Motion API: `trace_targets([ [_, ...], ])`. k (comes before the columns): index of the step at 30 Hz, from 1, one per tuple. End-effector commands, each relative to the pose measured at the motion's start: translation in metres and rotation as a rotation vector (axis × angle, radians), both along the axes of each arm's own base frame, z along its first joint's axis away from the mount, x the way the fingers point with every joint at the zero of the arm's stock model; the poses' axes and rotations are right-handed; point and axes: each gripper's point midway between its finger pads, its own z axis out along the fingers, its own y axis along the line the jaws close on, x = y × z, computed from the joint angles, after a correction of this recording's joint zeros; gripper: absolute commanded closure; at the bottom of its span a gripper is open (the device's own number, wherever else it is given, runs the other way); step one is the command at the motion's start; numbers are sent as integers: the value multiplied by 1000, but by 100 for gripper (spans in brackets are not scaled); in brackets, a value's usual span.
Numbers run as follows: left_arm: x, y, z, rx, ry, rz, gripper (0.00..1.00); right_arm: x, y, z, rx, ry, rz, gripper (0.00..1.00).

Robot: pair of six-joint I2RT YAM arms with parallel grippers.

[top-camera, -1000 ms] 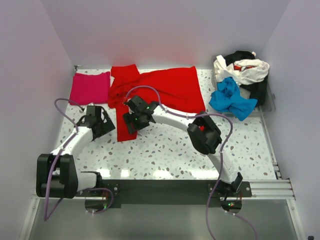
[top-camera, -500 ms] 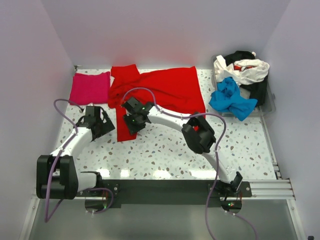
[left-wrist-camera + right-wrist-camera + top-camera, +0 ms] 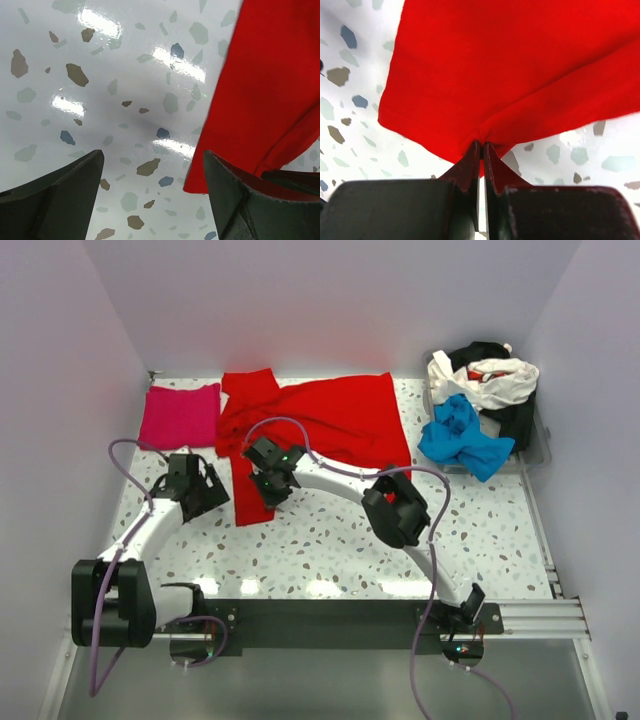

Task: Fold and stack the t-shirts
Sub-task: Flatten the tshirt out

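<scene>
A large red t-shirt [image 3: 335,415] lies spread at the back centre, and a narrow part of it [image 3: 250,502] hangs toward me. My right gripper [image 3: 262,490] is shut on that part, and the right wrist view shows the red cloth [image 3: 510,65] bunched between the closed fingertips [image 3: 482,146]. My left gripper [image 3: 220,495] stands open just left of the same part. In its wrist view the shirt's corner [image 3: 260,100] lies beside the right finger [image 3: 235,195], with bare table between the fingers. A folded pink t-shirt [image 3: 180,415] rests at the back left.
At the back right, a blue t-shirt [image 3: 460,440], a white one [image 3: 490,380] and a black one [image 3: 520,420] are heaped in and over a clear bin [image 3: 540,455]. Walls close in the speckled table [image 3: 330,540] on three sides.
My right gripper has closed onto the red t-shirt's near part. The left gripper has edged toward that part's left side, with its fingers a little narrower.
</scene>
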Motion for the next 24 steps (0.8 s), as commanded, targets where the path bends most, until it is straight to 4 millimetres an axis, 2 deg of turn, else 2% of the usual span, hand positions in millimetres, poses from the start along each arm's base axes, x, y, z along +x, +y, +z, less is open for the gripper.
trace_targets([
  [1,1,-6,8,-19,-35,-52,15,7,-15,41,28,-35,-55,100],
  [5,-1,-10,8,-16,-33,-71,15,16,-36,63,68,-43,-116,100],
  [8,-1,-15,6,-6,-17,-94,16,18,-48,70,93,-32,-144,100],
  [11,0,-31,7,8,-9,-136,17,17,-62,62,73,-14,-167,100],
  [15,-8,-64,3,-19,24,-221,17,16,-79,56,59,7,-193,100],
  [18,-15,-74,1,-58,31,-242,18,16,-90,48,53,38,-216,100],
  [24,-8,-95,17,-86,-25,-328,18,21,-109,38,65,82,-275,100],
])
